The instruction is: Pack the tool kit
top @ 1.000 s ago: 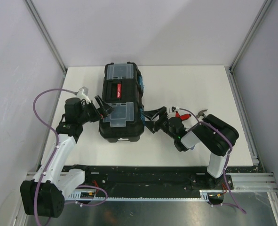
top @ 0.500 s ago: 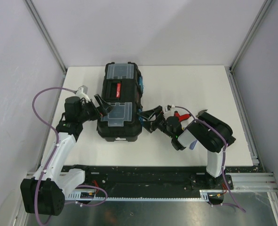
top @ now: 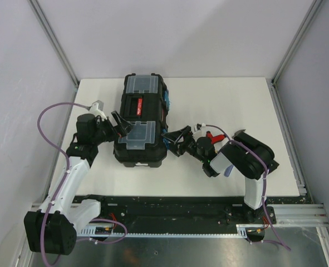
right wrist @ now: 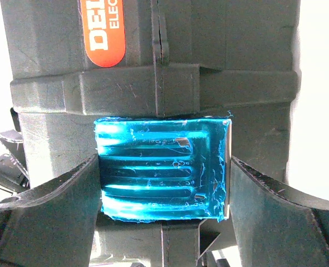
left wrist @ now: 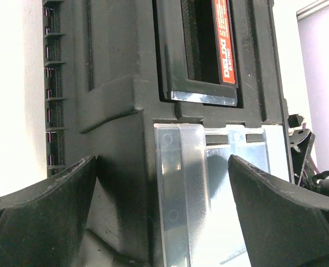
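The tool kit (top: 142, 119) is a black box lying shut on the white table, with two clear lid compartments and a red-marked handle (left wrist: 222, 39). My left gripper (top: 122, 127) stands open at the box's left side. Its fingers straddle the edge of the near clear compartment (left wrist: 209, 183), and that gripper (left wrist: 163, 161) holds nothing. My right gripper (top: 172, 138) is at the box's right side. In the right wrist view this gripper (right wrist: 165, 161) has both fingers against the sides of the near blue latch (right wrist: 161, 172). No screwdrivers show.
A red-handled tool (top: 211, 135) lies on the table just right of my right wrist. A second blue latch (top: 167, 101) sits farther back on the box's right side. Grey walls close in the table on the left, right and back.
My right gripper moved left up to the box and narrowed its jaws onto the blue latch. The box shifted slightly left. The left arm barely moved.
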